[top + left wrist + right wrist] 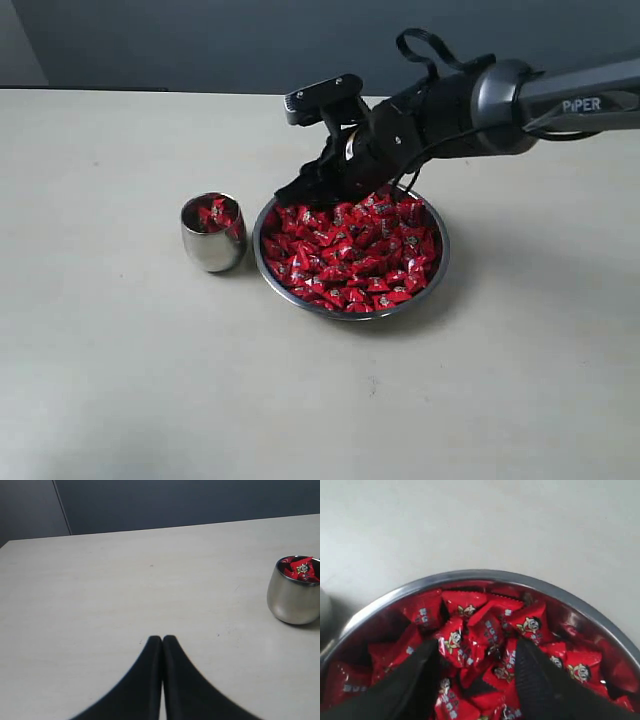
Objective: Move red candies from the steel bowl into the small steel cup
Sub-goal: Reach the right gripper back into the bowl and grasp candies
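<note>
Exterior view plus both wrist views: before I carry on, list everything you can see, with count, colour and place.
steel bowl: one, shiny silver, mid-table
small steel cup: one, polished silver, close beside the bowl
red candies: many, red wrappers, heaped in the bowl; a few more in the cup
table: one, pale beige, under everything
wall: dark grey-blue, behind the table
right arm: one, black and grey, reaching over the bowl
right end effector: one, black, open, tips down at the candies on the bowl's cup side
left end effector: one, black, shut, above bare table, shown only in the left wrist view
</note>
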`<state>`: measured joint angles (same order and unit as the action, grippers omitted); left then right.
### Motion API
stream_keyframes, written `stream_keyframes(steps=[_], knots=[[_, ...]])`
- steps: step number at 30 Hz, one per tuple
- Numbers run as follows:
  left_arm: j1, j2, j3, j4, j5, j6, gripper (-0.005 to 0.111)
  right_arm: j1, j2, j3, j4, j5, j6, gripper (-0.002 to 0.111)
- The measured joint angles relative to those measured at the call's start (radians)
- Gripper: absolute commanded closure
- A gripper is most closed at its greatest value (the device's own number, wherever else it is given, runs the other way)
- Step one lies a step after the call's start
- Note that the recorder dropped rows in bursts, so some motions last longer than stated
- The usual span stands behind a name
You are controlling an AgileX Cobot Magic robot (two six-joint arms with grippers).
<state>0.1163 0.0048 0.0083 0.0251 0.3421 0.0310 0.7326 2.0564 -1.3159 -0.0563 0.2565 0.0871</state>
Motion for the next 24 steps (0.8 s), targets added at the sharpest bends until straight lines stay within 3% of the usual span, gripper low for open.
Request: stream_keyframes(steps=[15, 18, 23, 24], knots=[[0.000, 0.000, 0.000, 0.000, 0.000, 0.000, 0.106, 0.000, 0.071, 0.000, 0.033, -0.111, 0.000, 0.064], [0.000, 0.000, 0.000, 0.000, 0.000, 0.000, 0.106, 0.000, 0.082, 0.000, 0.033, -0.121, 0.000, 0.075], [0.000, 0.000, 0.000, 0.000, 0.000, 0.000, 0.106, 0.000, 0.099, 0.000, 0.035, -0.121, 0.000, 0.109], [0.000, 0.000, 0.000, 0.000, 0.000, 0.000, 0.106, 0.000, 0.100, 0.000, 0.035, -0.121, 0.000, 0.108]])
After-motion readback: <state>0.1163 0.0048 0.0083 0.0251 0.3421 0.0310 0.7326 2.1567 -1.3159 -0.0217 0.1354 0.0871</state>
